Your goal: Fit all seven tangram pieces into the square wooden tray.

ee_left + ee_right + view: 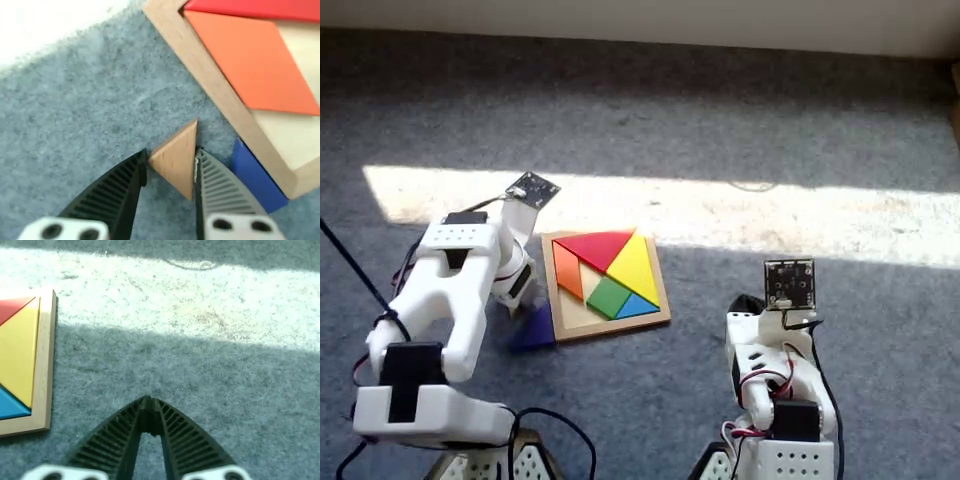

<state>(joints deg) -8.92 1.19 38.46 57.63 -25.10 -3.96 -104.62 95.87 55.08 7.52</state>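
The square wooden tray [665, 300] lies mid-carpet and holds a red triangle [592, 246], a yellow triangle [635, 268], an orange parallelogram [567, 270], a green piece [608, 297] and a light blue triangle [638, 305]. Bare tray floor [295, 135] shows beside the orange piece [255, 65]. A dark blue piece [252, 175] lies on the carpet against the tray's outer edge. My left gripper [170, 160] is closing on a small wood-coloured triangle [176, 156] just beside it. My right gripper [150, 402] is shut and holds nothing, low over bare carpet right of the tray [45, 365].
Grey carpet surrounds the tray, crossed by a bright sunlit band [770, 215] behind it. The left arm's white body [440, 300] stands left of the tray and the right arm's base [775, 390] at the front right. A wall edge runs along the back.
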